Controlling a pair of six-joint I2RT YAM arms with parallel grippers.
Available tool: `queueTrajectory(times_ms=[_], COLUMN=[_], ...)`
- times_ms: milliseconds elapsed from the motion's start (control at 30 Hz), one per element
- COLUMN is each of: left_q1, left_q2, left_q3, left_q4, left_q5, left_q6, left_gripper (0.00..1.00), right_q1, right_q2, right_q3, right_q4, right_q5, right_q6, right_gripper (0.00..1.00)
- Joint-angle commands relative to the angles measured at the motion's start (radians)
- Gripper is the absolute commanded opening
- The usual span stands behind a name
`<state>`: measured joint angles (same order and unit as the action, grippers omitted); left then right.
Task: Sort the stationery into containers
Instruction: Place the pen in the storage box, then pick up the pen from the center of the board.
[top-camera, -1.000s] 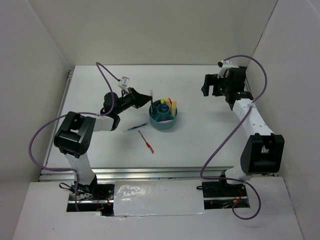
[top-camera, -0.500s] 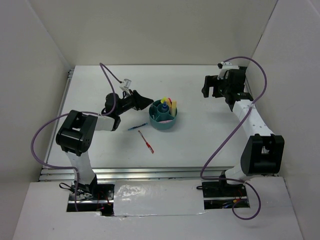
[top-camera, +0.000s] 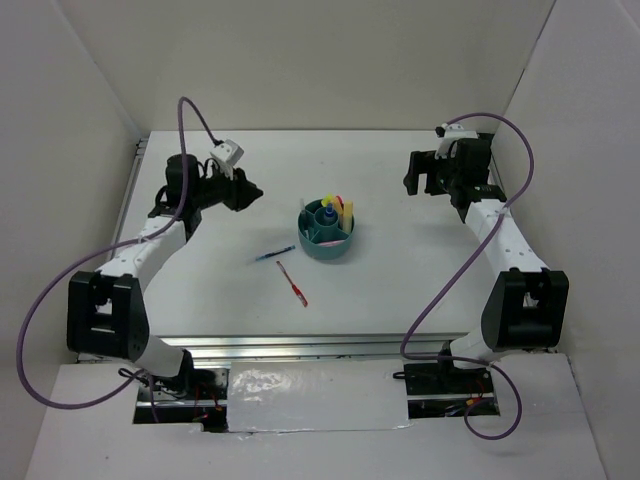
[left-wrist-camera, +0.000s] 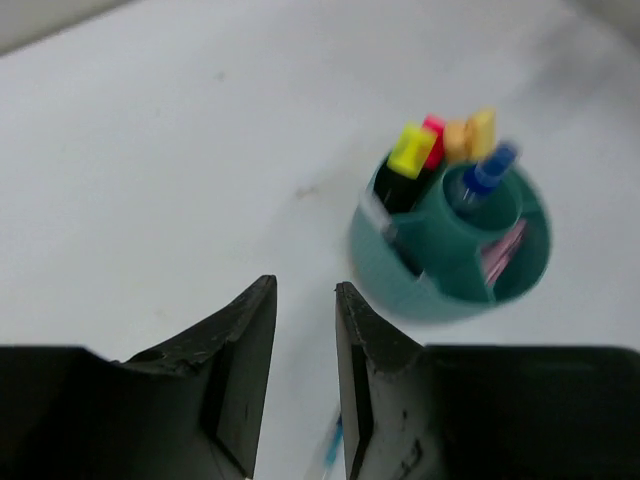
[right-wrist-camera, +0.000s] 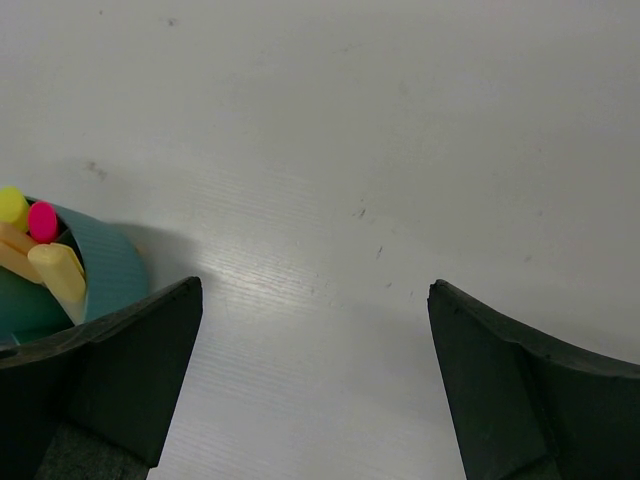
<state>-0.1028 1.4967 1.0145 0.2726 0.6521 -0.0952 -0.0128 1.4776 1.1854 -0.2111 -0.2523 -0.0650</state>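
Top external view shows us a thin blue pen and a red pen flat on the counter near the teal organiser. We judge both light, stiff and slippery, so pinch mid-barrel. Our left claw is narrowly parted and empty; our right claw gapes wide.

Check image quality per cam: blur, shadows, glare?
Left wrist: bowl and markers blurred, fingers sharp. Right wrist: sharp, soft shadow beside the bowl. Top external: evenly lit, crisp, mild glare on the tape at the bottom.
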Motion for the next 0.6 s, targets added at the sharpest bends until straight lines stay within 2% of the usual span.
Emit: queueTrajectory(times_ms=[0, 167, 400, 567], left_q1=[0.002, 0.014, -0.009, -0.044], left_q2=[-0.021, 0.000, 0.135, 0.172], left_q3=[0.021, 0.015, 0.093, 0.110], left_q4=[-0.501, -0.717, -0.826, -0.872], left_q5=[-0.043, -0.100, -0.183, -0.238], left_q6=[0.405, 0.575, 0.621, 0.667], left_gripper=[0.42, 0.40, 0.39, 0.38], right_q1=[0.007, 0.007, 0.037, 0.040], right_q2=[-0.005, 0.015, 0.024, 0.018], right_q3=[0.014, 0.039, 0.051, 0.045], right_q4=[0.024, 0.016, 0.010, 0.018], right_q5=[-0.021, -0.034, -0.039, -0.039], right_q6=[-0.004, -0.009, -0.012, -0.010], right_gripper=[1.00, 1.00, 1.00, 1.00])
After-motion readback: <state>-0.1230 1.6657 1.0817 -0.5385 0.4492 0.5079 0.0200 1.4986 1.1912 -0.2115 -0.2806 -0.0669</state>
